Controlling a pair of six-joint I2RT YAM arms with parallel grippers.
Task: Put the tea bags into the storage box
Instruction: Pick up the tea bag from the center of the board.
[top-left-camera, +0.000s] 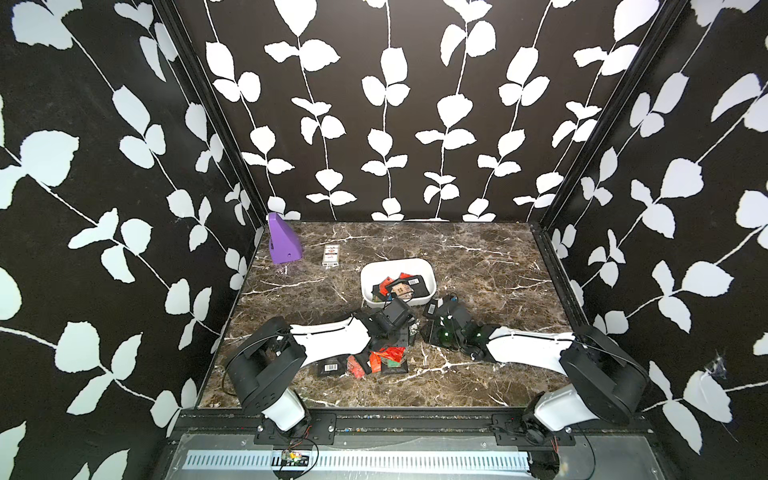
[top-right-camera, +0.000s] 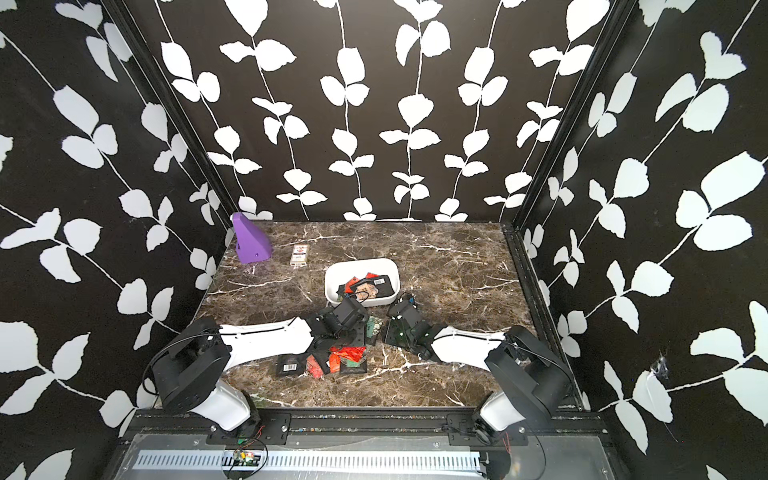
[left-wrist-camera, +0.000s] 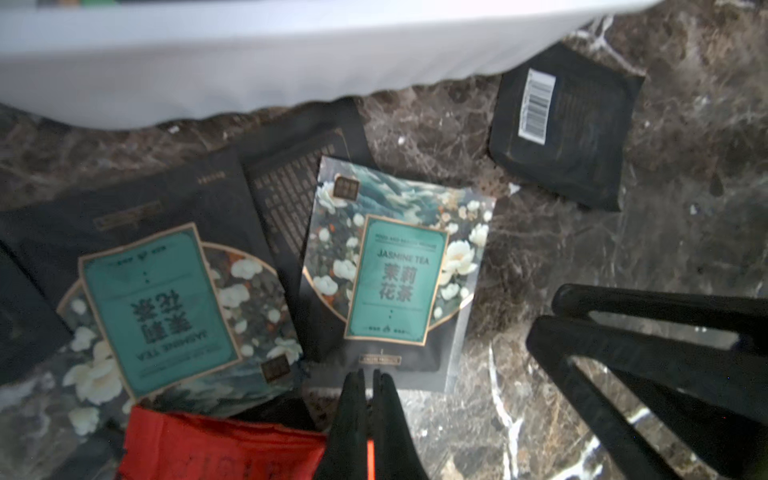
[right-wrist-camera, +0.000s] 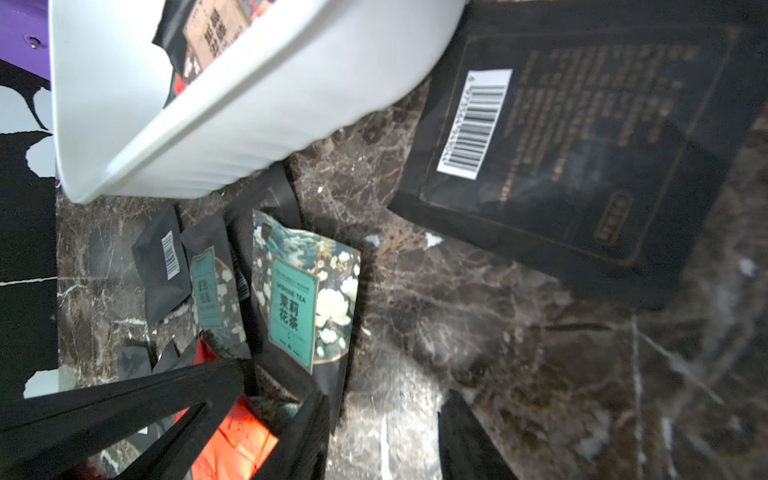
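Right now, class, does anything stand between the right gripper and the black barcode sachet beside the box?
Nothing visible does. The right gripper, jaws open, hangs over bare marble, and the black barcode sachet lies uncovered just beyond it, beside the storage box. The left gripper, shut, is off to the side.

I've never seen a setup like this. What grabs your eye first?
Black walls covered in big white leaves dominate everything. Mid-table sits the white storage box with several tea bags inside; nearer the front, a red, green and black pile lies where the left arm and right arm reach in. A purple wedge stands in the far left corner.
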